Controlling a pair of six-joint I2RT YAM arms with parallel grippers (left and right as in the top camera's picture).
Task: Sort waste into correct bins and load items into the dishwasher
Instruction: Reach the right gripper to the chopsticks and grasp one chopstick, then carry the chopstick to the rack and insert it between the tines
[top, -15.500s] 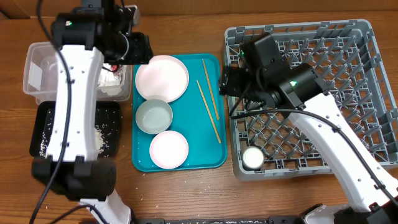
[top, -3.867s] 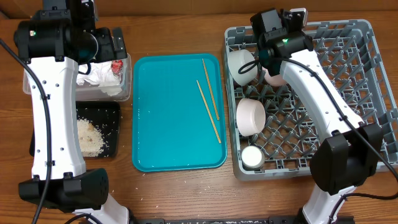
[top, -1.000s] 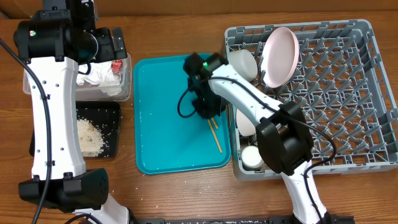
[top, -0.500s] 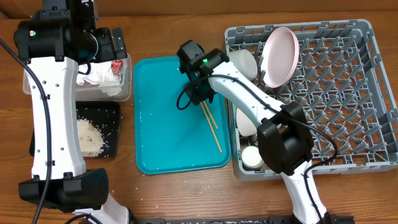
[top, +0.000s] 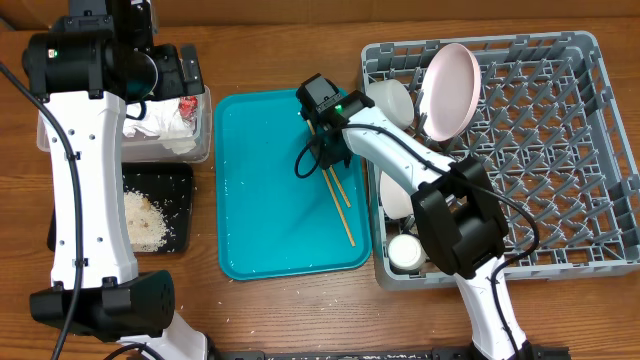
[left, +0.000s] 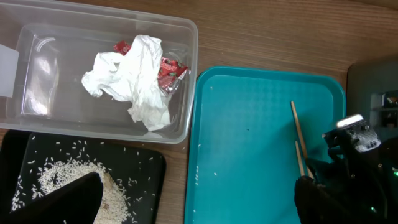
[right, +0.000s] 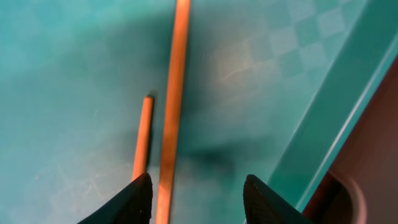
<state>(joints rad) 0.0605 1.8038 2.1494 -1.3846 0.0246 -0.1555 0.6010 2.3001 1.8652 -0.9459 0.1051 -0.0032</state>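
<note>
- Clear plastic tub (left: 188, 81) at far left held the crumpled napkins (left: 140, 81) and red-and-white wrappers (left: 169, 67). The wrapper print was too small for me to read, and the white label (left: 6, 70) on the tub wall showed no text I could make out.
- Black tray (left: 143, 186) just beside the tub held the rice crumbs (left: 59, 177).
- My left gripper (left: 199, 180) hung high over that end of the table, fingers wide apart, nothing in them.
- Teal tray (top: 265, 190) in the middle carried only the two wooden chopsticks (top: 340, 195), lying flat and side by side near its right edge.
- My right gripper (right: 196, 179) sat low over the chopsticks, fingers apart. One stick lay between them and the other just beside one finger, nothing pinched.
- I judged the sticks light, stiff, thin and smooth, so likely to roll or skid on the slick tray. I'd pinch across the shafts near mid-length, fingertips right down at the tray surface.
- Grey rack (top: 560, 150) at right held two pink plates (top: 447, 88) on edge, a white bowl (top: 392, 100) and a small cup (top: 405, 252). No brand was readable.
</note>
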